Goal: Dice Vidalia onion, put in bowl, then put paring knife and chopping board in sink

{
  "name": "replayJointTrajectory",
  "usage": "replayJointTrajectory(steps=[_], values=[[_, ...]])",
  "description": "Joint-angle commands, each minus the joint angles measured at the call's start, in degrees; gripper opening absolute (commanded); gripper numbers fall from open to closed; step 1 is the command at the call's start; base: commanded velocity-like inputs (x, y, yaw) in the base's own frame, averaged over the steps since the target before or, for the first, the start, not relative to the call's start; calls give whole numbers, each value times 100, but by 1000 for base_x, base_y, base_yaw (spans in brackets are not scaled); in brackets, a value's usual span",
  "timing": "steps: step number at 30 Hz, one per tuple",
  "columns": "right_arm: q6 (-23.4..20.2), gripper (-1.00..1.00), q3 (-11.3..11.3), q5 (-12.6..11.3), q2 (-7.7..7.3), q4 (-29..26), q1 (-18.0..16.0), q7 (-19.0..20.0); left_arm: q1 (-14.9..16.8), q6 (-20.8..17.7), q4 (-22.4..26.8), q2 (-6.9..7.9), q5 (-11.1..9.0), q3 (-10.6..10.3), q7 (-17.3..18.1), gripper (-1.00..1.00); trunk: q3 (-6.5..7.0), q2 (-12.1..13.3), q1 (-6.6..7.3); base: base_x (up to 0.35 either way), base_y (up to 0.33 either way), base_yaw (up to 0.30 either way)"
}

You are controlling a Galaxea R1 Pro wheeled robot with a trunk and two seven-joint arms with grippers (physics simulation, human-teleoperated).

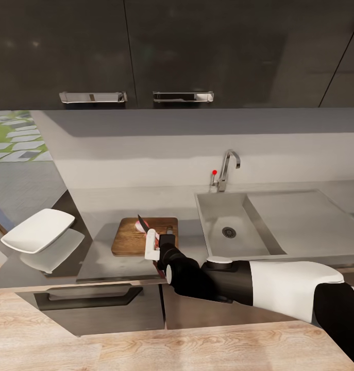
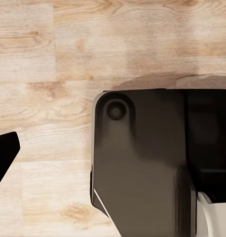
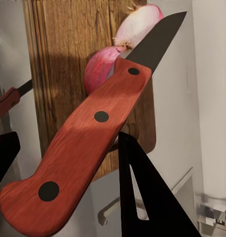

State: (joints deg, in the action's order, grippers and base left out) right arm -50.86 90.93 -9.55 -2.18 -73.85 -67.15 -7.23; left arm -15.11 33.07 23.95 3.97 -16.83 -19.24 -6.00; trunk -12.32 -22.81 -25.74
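On the countertop (image 1: 120, 206), left of the sink (image 1: 233, 226), the chopping board (image 1: 130, 239) carries the Vidalia onion (image 1: 142, 226). Right gripper (image 1: 155, 246) is clamped on the paring knife (image 3: 88, 148), blade at the onion, which looks split in the wrist view. Bowl (image 1: 37, 230) sits further left. Left gripper: can't tell its state, its camera faces wood floor (image 2: 54, 59).

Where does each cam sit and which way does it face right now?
Head view: on the head, looking forward and down at the countertop, sink, bowl; right arm reaches in.
Left wrist view: on the left arm, facing the wood floor and a dark body part.
Right wrist view: along the right gripper, shut on the paring knife.
Head and right wrist views share the Vidalia onion and chopping board.
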Motion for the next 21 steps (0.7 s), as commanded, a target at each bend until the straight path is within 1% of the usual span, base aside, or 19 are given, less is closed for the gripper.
replayJointTrajectory(steps=[1, 21], values=[[-3, -100, 21, -214, -2, -7, -9, -59, -1, 6, 14, 7, -13, -50, -59, 100, -11, -11, -4, 0, 0, 0], [-3, -100, 21, -220, -19, 37, -9, -59, -1, 6, 13, 7, -13, -51, -59, 100, -11, -11, -4, 0, 0, 0]])
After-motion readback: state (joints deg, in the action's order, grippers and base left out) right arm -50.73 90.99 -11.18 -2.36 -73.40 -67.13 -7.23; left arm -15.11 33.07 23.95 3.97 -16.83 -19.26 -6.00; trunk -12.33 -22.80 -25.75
